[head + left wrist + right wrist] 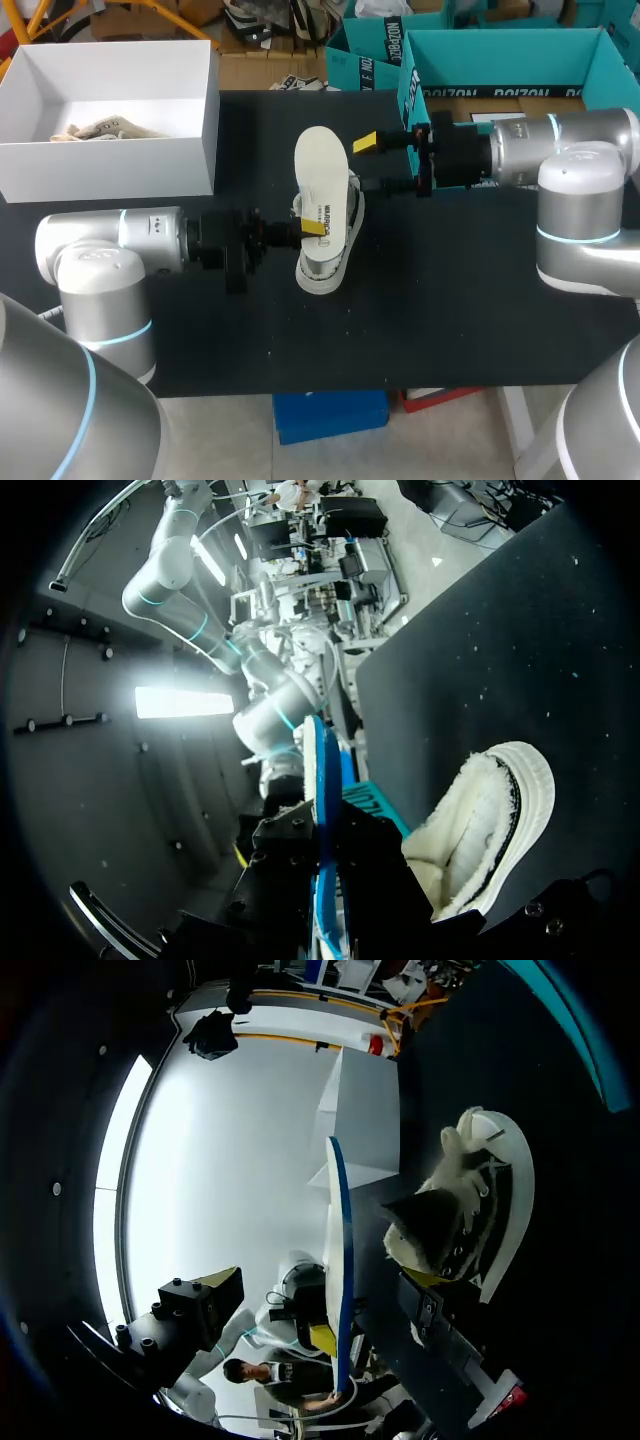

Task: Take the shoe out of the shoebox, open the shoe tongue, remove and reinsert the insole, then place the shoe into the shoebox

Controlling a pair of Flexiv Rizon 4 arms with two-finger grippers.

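A white shoe (325, 255) with a fleecy lining stands on the black table (450, 320) near its middle. Above it the white insole (320, 180) is held flat, its blue underside showing in the left wrist view. My left gripper (312, 228) is shut on the insole's heel end, and the insole (322, 810) runs between its dark fingers with the shoe (485, 825) just beside. My right gripper (366, 163) stands open at the insole's toe end. In the right wrist view the insole (340, 1250) is between its spread fingers (210, 1300), touching neither, with the shoe (470, 1210) beyond.
The white shoebox (195, 120) stands open at the back left with another shoe (100, 128) inside. Teal boxes (500, 60) line the table's back right, close behind my right arm.
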